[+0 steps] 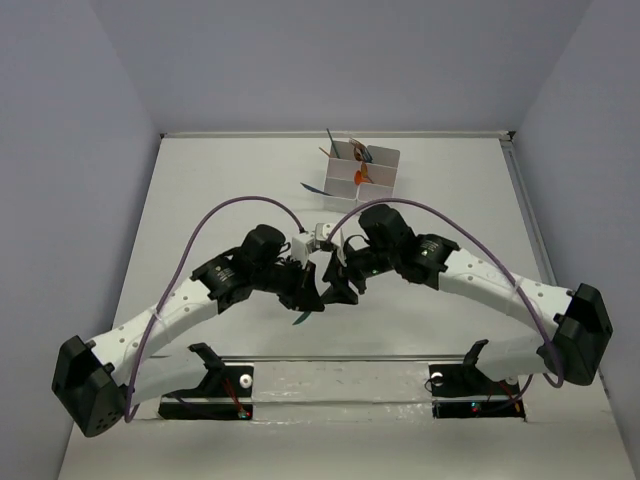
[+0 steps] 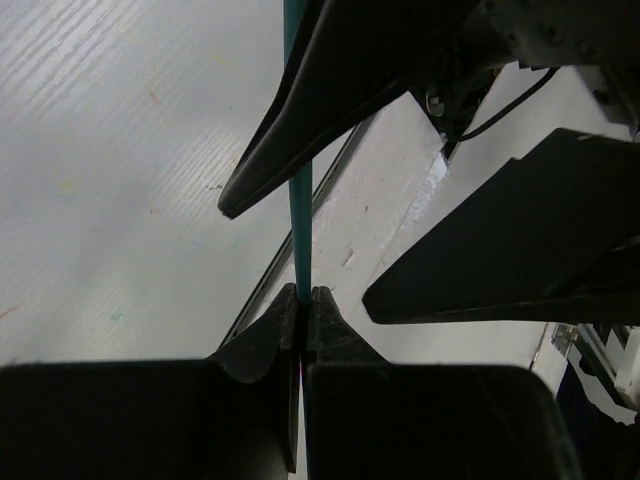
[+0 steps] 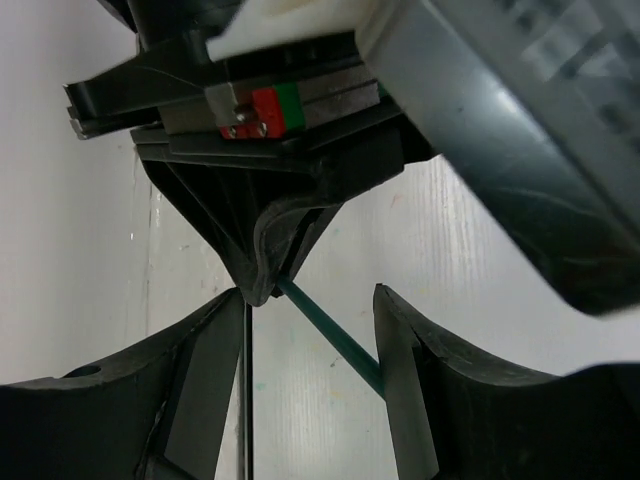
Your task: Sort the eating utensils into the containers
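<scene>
Midway across the table (image 1: 200,220), on its near side, my two arms meet over a single teal utensil (image 2: 300,230). My left gripper (image 2: 302,300) is clamped tight on the thin stem, pads pressed together with only the stem between them. My right gripper (image 3: 310,295) stands wide apart around the same stem, one finger on either side and neither touching it, as far as the wrist views show.

At the far middle of the table sit the containers (image 1: 340,182), a white block of small square compartments. Orange utensils (image 1: 360,177) and at least one dark teal piece (image 1: 368,155) already stand or lean inside, so I judge the sorting well under way. This teal one is yet to be delivered, and it hangs well apart from the block. No other loose utensil shows on the table, though my arms hide part of it, so I cannot say how many remain.

The stem is slim, straight, smooth plastic, its fork or spoon end out of sight. My fingers are matte black, hard and tapering to narrow tips. The table is white with a fine ridged grain and a few faint coloured specks. The compartment walls look thin and light. Purple cables (image 1: 230,210) arc over both arms.
</scene>
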Robot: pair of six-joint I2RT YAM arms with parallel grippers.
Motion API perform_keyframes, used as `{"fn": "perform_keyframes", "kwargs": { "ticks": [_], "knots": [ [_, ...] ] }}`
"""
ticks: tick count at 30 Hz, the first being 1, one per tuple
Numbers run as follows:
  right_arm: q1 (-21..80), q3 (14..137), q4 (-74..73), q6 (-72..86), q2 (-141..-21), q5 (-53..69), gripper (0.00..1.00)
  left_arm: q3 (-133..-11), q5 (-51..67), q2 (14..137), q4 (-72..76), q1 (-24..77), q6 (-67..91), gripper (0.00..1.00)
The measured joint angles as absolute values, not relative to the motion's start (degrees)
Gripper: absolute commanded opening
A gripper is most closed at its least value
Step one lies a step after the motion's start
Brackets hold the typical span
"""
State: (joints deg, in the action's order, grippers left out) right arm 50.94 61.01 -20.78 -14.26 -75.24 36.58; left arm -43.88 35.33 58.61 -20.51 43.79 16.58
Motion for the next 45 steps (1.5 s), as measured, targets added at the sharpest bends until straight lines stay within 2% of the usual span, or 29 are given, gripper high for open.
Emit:
{"fn": "perform_keyframes", "kwargs": {
  "ticks": [5,11,17,23,25,26,31,32,33,37,40,45],
  "knots": [
    [51.96,61.01,-21.04,-14.61,-77.21,36.45,0.59,-44.73,36.01,58.61,-21.78,43.38,16.27,0.06],
    [52.23,60.99,-20.99,-14.83,-77.17,35.94,0.5,-45.47,36.42,58.59,-23.33,43.11,15.49,0.06],
    [52.23,60.77,-20.67,-14.74,-77.14,34.22,0.59,-45.65,36.93,57.71,-24.21,42.46,15.07,0.06],
    [52.23,60.14,-20.1,-14.79,-76.95,33.01,0.55,-45.69,37.54,56.71,-25.67,42.26,14.61,0.06],
    [52.25,60.14,-19.97,-14.79,-76.93,32.97,0.5,-45.8,37.58,56.47,-26.11,42.26,14.46,0.06],
    [52.27,60.14,-19.9,-14.81,-76.93,32.99,0.44,-45.87,37.6,56.38,-26.41,42.26,14.33,0.06],
    [52.27,60.12,-19.94,-14.79,-76.93,33.43,0.38,-46.02,38.06,56.36,-27.11,42.17,13.65,0.06],
    [52.27,60.12,-19.94,-14.81,-76.93,33.47,0.28,-46.02,38.22,56.36,-27.14,42.13,13.56,0.06],
    [52.27,60.12,-19.94,-14.79,-76.93,33.56,0.25,-46.02,38.33,56.36,-27.16,42.04,13.5,0.06],
    [52.64,60.12,-20.43,-14.85,-76.95,35.05,0.22,-46.02,38.63,56.27,-27.73,41.78,12.88,0.06],
    [52.64,60.16,-20.34,-14.98,-76.95,35.33,0.08,-46.13,38.76,56.05,-27.9,41.78,12.95,0.06],
    [52.66,60.16,-19.77,-15.05,-76.95,35.81,0.07,-46.57,38.46,55.51,-28.75,41.8,13.3,0.06]
  ]
}}
